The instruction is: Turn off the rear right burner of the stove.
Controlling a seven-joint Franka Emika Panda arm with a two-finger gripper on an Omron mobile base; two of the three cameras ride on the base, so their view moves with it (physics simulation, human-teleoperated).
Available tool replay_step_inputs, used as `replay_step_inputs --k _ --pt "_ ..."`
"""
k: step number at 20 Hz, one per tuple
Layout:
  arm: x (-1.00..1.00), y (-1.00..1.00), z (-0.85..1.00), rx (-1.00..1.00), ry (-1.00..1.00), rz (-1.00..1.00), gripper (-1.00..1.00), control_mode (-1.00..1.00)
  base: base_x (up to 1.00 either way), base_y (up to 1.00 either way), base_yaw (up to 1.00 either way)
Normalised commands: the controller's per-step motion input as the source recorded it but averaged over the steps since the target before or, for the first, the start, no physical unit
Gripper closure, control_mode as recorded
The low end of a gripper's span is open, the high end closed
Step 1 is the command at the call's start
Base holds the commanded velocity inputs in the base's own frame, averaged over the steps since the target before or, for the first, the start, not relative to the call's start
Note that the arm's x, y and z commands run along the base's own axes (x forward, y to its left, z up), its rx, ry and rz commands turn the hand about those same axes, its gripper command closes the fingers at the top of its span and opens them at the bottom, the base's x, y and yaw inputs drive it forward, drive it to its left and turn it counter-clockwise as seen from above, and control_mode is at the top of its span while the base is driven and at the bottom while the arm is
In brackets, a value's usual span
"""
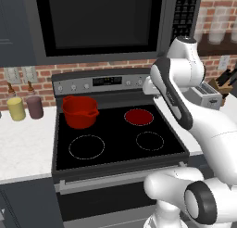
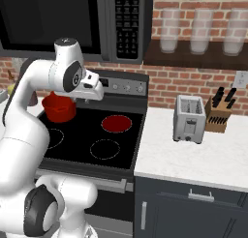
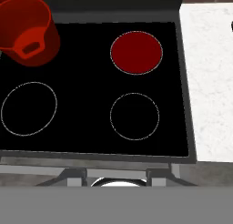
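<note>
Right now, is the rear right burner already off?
No: in the hand view the rear right burner glows as a solid red disc, while the front right ring is only a thin pale outline.

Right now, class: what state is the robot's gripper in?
Gripper: whether it is open or shut cannot be told; nothing is held, above the stove.

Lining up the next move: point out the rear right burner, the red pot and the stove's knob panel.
rear right burner (image 3: 136, 53), hand view, centre of red disc.
red pot (image 1: 79, 112), left base view, front wall.
knob panel (image 1: 78, 86), left base view, steel face left of display.
</note>
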Motion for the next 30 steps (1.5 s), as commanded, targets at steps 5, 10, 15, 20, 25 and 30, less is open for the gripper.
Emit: replay_step_inputs --k 5,10,15,20,25,30 --pt "-0.18 0.00 0.00 0.00 -0.02 0.00 -1.00 -1.00 0.00 0.00 0.00" --pt "-0.52 0.00 -0.04 0.00 -0.20 0.00 -1.00 -1.00 0.00 0.00 0.00" --pt "-0.53 0.00 -0.18 0.00 -0.27 0.00 -1.00 -1.00 0.00 0.00 0.00" --pt "-0.43 0.00 -0.23 -0.01 -0.33 0.00 -1.00 -1.00 0.00 0.00 0.00" --pt "-0.16 0.00 -0.07 -0.04 -0.42 0.00 -1.00 -1.00 0.00 0.00 0.00" --pt "-0.01 0.00 -0.05 -0.05 -0.41 0.00 -1.00 -1.00 0.00 0.00 0.00"
